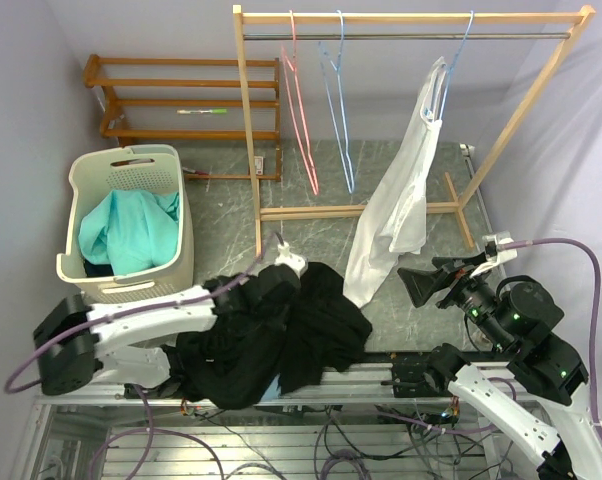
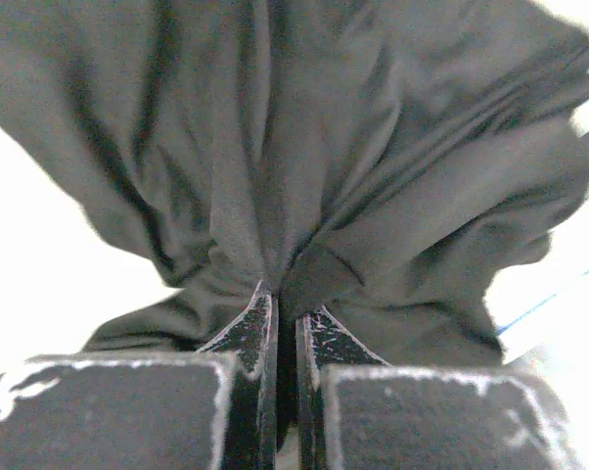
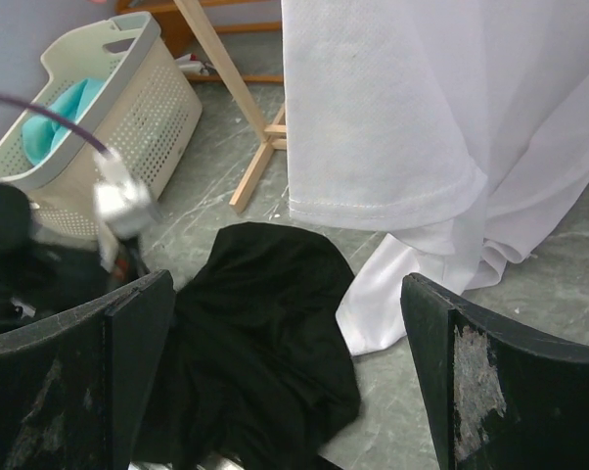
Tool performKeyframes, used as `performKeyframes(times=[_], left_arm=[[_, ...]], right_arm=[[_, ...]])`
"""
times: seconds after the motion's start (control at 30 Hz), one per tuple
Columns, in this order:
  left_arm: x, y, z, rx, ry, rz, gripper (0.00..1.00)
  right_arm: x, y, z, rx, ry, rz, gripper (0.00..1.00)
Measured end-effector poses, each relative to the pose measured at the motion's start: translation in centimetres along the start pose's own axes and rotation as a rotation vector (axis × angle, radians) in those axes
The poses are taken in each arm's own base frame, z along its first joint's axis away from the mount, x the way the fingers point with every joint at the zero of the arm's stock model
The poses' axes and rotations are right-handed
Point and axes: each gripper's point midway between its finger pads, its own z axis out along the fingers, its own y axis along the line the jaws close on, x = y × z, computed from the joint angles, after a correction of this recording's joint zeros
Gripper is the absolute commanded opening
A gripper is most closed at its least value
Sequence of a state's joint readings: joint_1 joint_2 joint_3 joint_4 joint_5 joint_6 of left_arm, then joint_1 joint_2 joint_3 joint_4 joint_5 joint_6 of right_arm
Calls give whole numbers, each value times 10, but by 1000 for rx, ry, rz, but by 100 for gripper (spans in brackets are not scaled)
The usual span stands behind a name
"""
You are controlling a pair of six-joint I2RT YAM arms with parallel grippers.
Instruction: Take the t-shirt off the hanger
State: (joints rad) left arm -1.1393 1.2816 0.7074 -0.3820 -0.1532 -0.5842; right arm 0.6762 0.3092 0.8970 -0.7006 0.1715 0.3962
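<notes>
Your left gripper (image 2: 287, 328) fingers pressed together, pinching a fold of the black garment (image 1: 281, 335) heaped at the table's near edge, your right gripper (image 1: 419, 284) fingers spread wide, empty, near the white t-shirt (image 1: 401, 195), which hangs on its hanger (image 1: 439, 88) from the rack (image 1: 411, 17).

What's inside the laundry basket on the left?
The basket holds a bunched teal cloth, with a dark item showing below it at the near side. The cloth covers the basket's bottom, so anything else underneath can't be seen.

Lab laundry mock-up w/ clothes rack (image 1: 411, 17), hamper (image 1: 184, 215), wooden shelf (image 1: 181, 97).
</notes>
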Motion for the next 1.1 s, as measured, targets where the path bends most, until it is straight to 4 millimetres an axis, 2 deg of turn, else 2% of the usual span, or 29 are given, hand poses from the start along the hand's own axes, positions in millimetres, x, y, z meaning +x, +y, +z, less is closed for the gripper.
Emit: performKeyframes(times=[0.03,0.13,0.23,0.3,0.4,0.57,0.67,0.8,0.87,0.93,1.03,1.1], left_arm=[[-14,3,-14,-17,-26,-11,7],[-78,14,-68,-69,-177,-74,7],[-144,46,-136,-174,-362,-153,7],[-173,74,-178,-266,-453,-196,7],[-194,118,-222,-403,-513,-246,7],[-208,182,-264,-583,-511,-324,7],[-222,206,-286,-640,-527,-374,7],[-256,223,-335,-671,-644,-443,7],[-281,226,-372,-676,-762,-471,7],[-298,225,-400,-672,-865,-485,7],[-311,222,-427,-668,-962,-496,7],[-318,226,-434,-672,-996,-504,7]], right_arm=[[0,0,0,0,1,0,100],[0,0,0,0,1,1,100],[0,0,0,0,2,1,100],[0,0,0,0,2,2,100],[0,0,0,1,1,4,100],[1,0,0,1,2,5,100],[1,0,0,1,3,4,100],[1,0,1,1,5,4,100],[2,0,2,2,10,3,100],[3,0,3,3,17,2,100],[5,0,5,5,27,1,100],[6,0,7,8,33,-1,100]])
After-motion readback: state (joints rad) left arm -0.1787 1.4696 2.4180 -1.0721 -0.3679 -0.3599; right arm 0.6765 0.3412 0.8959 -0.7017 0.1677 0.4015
